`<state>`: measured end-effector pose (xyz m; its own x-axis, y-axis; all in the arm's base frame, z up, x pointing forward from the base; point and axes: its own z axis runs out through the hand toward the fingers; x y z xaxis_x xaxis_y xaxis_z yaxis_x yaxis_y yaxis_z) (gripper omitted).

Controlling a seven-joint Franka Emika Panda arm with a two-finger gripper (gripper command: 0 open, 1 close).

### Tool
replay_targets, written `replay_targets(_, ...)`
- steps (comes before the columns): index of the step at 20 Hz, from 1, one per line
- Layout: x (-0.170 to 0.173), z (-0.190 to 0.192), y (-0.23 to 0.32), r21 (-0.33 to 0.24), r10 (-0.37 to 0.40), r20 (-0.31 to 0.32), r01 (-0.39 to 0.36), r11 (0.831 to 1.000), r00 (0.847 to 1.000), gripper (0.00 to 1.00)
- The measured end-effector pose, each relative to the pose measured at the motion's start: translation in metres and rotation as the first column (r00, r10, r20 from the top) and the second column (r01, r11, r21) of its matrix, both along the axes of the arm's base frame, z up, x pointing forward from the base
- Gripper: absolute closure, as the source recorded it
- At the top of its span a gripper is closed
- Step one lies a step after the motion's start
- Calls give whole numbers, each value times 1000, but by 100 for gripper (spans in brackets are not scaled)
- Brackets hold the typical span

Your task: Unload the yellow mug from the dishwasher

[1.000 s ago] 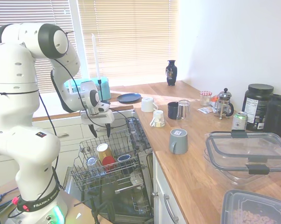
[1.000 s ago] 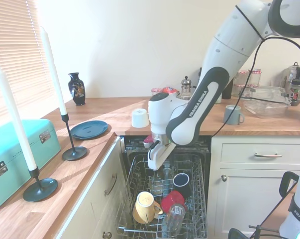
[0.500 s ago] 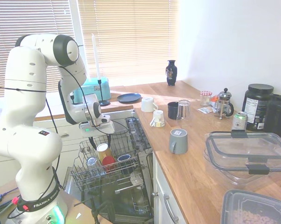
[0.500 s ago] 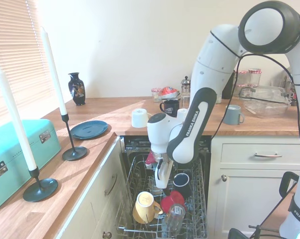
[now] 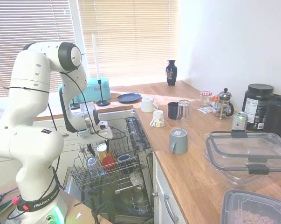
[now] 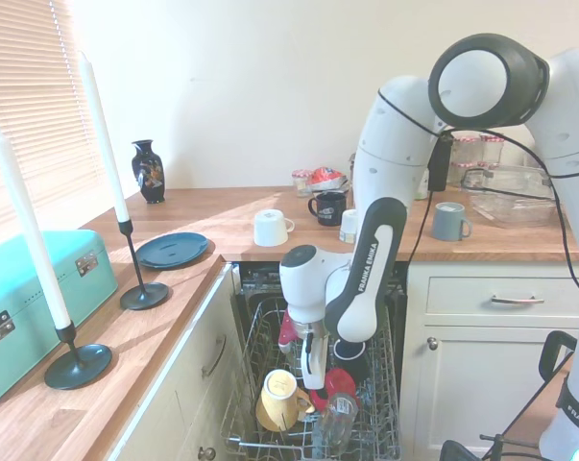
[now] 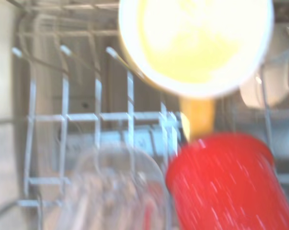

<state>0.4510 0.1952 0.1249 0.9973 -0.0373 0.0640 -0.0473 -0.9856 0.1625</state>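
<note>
Right, first exterior view: gripper (image 5: 91, 148) hangs low over the pulled-out wire rack (image 5: 79, 175) of the dishwasher (image 5: 126, 205), fingers pointing down. Yellow mug (image 5: 102, 151) sits in the rack just beside the fingertips, on the side toward the worktop (image 5: 196, 172), pale base up. Red cup (image 5: 108, 162) touches it toward the rack's front. Finger gap wide enough to read here.

Second exterior view: gripper (image 6: 313, 376) is down inside the rack, directly above the red cup (image 6: 335, 386). Yellow mug (image 6: 278, 400) lies tilted near the rack's front edge, base facing up, just beside the fingertips and not touching them. Clear glass (image 6: 335, 421) lies at the front edge next to the red cup. Fingers are spread apart, gripper open.

Wrist view, blurred: yellow mug (image 7: 194, 43) fills one edge, handle pointing at the red cup (image 7: 228, 184); glass (image 7: 110, 191) lies beside that cup over the rack wires (image 7: 63, 120).
</note>
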Motion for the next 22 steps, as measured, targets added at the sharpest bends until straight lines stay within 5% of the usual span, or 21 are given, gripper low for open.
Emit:
replay_targets(12,24,-36,34,5,44,-19,-44,999,999,0)
replay_targets(22,32,-64,11,5,50,-30,-50,999,998,0)
